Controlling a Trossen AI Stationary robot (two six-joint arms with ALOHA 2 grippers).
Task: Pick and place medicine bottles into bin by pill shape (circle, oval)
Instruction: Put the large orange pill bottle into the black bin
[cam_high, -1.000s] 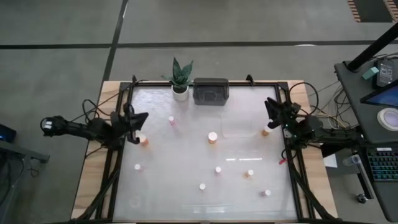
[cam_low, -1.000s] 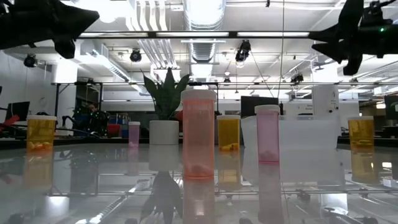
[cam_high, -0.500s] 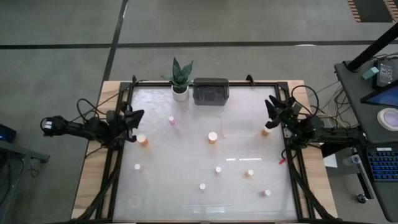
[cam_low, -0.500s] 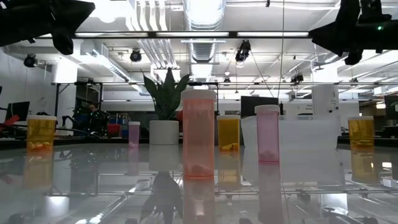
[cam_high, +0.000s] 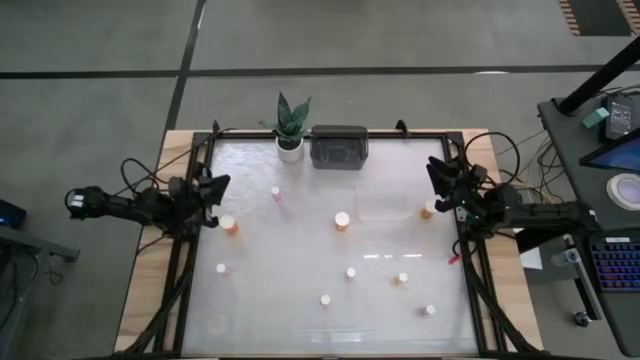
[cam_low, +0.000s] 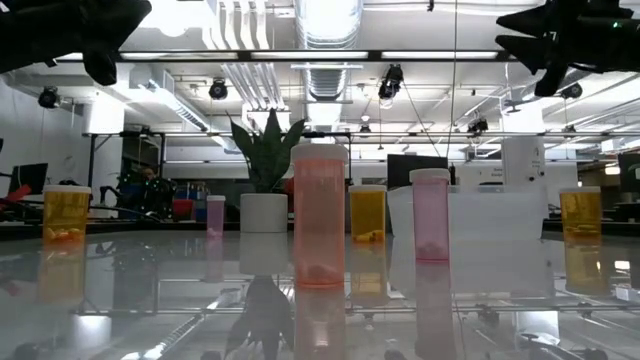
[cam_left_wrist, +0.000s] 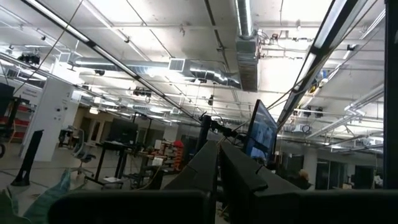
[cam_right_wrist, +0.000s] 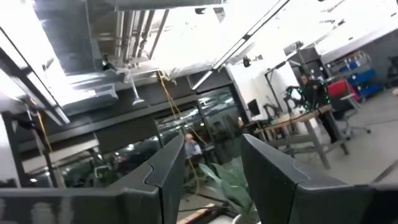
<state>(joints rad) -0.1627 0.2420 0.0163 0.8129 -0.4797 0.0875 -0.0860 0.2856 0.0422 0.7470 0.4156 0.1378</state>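
Several medicine bottles stand upright on the glassy table. In the high view, amber ones are at the left (cam_high: 230, 224), the middle (cam_high: 342, 220) and the right (cam_high: 428, 209). A small pinkish one (cam_high: 276, 193) stands farther back, and white-capped ones (cam_high: 351, 272) stand toward the near edge. The low view shows a tall pinkish bottle (cam_low: 319, 215) nearest. My left gripper (cam_high: 217, 186) hovers shut at the left edge, above and just beyond the left amber bottle. My right gripper (cam_high: 436, 174) hovers open at the right edge, above the right amber bottle. Both are empty.
A dark bin (cam_high: 339, 147) and a potted plant (cam_high: 290, 140) stand at the far edge. A clear bin (cam_high: 385, 203) sits right of centre, also in the low view (cam_low: 495, 225). Cables run along both side rails. A desk with a laptop stands off the table's right.
My left gripper has drawn back a little toward the table's left edge and risen slightly. My right gripper has risen and tipped its fingers upward above the right amber bottle. No bottle has moved.
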